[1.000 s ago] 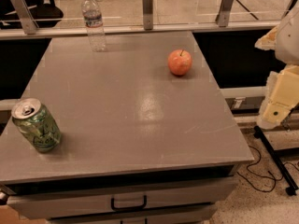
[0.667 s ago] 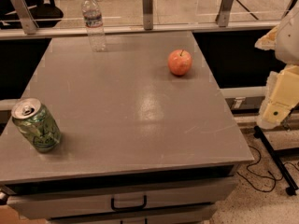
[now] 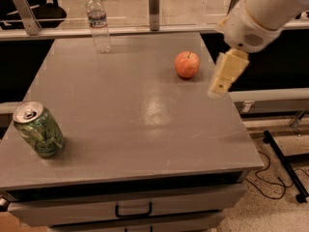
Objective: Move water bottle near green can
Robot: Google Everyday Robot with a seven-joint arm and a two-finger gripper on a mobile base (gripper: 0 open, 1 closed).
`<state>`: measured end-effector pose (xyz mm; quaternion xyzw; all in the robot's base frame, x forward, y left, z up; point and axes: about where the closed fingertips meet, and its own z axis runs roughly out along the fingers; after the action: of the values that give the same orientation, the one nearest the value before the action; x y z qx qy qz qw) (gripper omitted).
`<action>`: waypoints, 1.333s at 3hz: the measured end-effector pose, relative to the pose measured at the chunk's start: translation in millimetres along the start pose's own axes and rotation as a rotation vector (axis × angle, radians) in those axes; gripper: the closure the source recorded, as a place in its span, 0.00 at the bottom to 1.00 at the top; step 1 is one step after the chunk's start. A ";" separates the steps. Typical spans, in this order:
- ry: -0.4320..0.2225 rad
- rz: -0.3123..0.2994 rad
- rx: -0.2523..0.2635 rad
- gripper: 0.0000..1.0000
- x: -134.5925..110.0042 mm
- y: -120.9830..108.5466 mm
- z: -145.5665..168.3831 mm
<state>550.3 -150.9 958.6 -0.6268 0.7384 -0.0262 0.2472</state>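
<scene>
The water bottle (image 3: 98, 21), clear with a white cap and a label band, stands upright at the far left of the grey table (image 3: 135, 110). The green can (image 3: 38, 129), with pale swirls and a silver top, stands upright at the near left corner, far from the bottle. My gripper (image 3: 218, 89) hangs from the white arm (image 3: 260, 11) above the table's right edge, just right of a red apple. It holds nothing and is far from both the bottle and the can.
A red apple (image 3: 187, 64) sits at the table's far right. Metal posts and a rail (image 3: 153, 1) run along the table's back edge. A drawer with a handle (image 3: 133, 210) is below the front edge. Cables and a black stand leg (image 3: 285, 166) lie on the floor at right.
My arm and gripper have moved left from beside the table to over its right edge near the apple. The bottle, can and apple have not moved.
</scene>
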 end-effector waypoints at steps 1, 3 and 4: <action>-0.111 -0.021 0.058 0.00 -65.5 -61.7 56.6; -0.220 -0.025 0.103 0.00 -142.1 -113.3 114.8; -0.258 0.024 0.129 0.00 -148.7 -119.8 127.3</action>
<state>723.9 -2.3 938.2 -0.5990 0.7047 0.0099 0.3801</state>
